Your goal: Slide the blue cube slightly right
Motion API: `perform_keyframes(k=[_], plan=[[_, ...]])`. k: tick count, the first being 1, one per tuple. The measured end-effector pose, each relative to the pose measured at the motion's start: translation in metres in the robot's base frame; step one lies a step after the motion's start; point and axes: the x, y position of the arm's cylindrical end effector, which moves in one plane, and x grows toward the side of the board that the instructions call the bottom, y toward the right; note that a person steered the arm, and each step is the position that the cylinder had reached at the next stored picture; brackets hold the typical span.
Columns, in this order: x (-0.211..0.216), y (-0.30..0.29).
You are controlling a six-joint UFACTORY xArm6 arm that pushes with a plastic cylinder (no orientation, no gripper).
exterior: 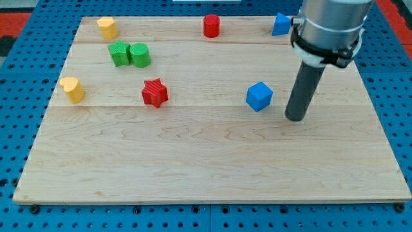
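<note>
The blue cube (259, 96) sits on the wooden board (212, 167), right of centre. My tip (295, 118) rests on the board just to the right of the cube and slightly lower in the view, with a small gap between them. The rod rises to the arm's grey body at the view's top right.
A blue triangular block (280, 24) lies at the top right, partly behind the arm. A red cylinder (212, 26) is at top centre, a red star (154, 93) left of centre. A green star (119, 53) and a green cylinder (140, 55) touch. Yellow blocks lie at the top left (107, 28) and left (73, 89).
</note>
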Motion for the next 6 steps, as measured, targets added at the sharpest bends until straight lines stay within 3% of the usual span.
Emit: perform_keyframes(k=[1, 3, 5, 6], plan=[[-0.031, -0.076], [-0.065, -0.01], [-0.086, -0.105], [-0.108, -0.09]])
